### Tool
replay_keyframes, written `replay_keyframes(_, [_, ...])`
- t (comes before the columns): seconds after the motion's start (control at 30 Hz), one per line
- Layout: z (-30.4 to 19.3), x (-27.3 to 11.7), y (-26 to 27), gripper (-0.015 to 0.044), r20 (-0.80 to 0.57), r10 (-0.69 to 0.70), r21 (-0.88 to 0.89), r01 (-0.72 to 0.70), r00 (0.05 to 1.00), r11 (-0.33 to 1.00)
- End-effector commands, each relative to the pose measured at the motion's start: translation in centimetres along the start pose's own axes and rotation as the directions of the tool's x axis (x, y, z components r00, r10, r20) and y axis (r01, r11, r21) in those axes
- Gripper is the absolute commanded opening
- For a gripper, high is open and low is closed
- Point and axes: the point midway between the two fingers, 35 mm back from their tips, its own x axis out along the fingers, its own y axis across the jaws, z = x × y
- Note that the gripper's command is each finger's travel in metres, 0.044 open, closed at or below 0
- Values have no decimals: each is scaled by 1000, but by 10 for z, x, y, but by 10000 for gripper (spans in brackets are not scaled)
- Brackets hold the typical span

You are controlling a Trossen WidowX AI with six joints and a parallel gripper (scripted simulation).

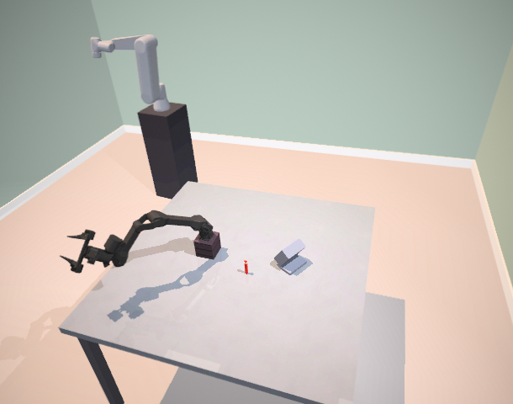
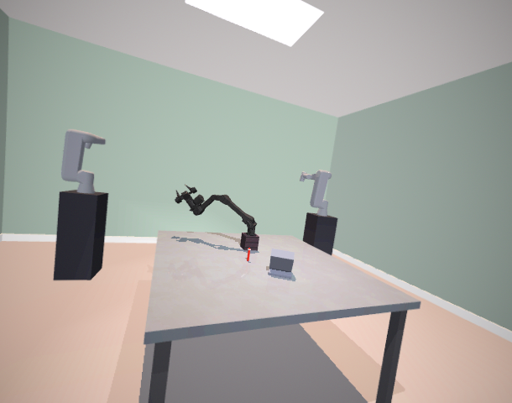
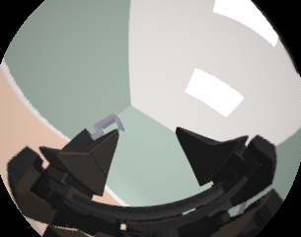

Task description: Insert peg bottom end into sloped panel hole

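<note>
A small red peg (image 1: pixel 245 267) (image 2: pixel 248 254) stands upright on the table (image 1: pixel 230 330) (image 2: pixel 212 299), between the arm's base and the panel. The grey sloped panel (image 1: pixel 293 249) (image 2: pixel 282 254) is tilted above a flat base plate. Its hole cannot be made out in either the top or the exterior view. The peg's cross-section is too small to tell. My gripper (image 1: pixel 64 246) (image 2: pixel 181 188) (image 3: pixel 148 130) is open and empty. It is held high and far from the peg, on the other side of the arm's base, pointing away from peg and panel. Neither peg nor panel shows in the wrist view.
The arm's dark base block (image 1: pixel 207 245) (image 2: pixel 249 241) stands on the table near the peg. A pale robot arm on a dark pedestal (image 1: pixel 167 151) (image 2: pixel 321 232) stands beyond the table. Another dark pedestal (image 2: pixel 79 234) with a pale arm is at the left in the exterior view.
</note>
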Motion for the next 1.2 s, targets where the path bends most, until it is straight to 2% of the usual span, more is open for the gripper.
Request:
replay_keyframes(0.0, [0,0,0,426,0,2,1,-2,1000,1000])
replay_keyframes(0.03, [2,0,1,440,0,6,4,-6,1000,1000])
replay_keyframes(0.57, [91,-13,63,440,43,270,166,-273,962,947])
replay_keyframes(0.8, [114,-26,85,440,26,388,214,-384,921,898])
replay_keyframes(1.17, [188,-62,119,440,94,565,294,-565,820,771])
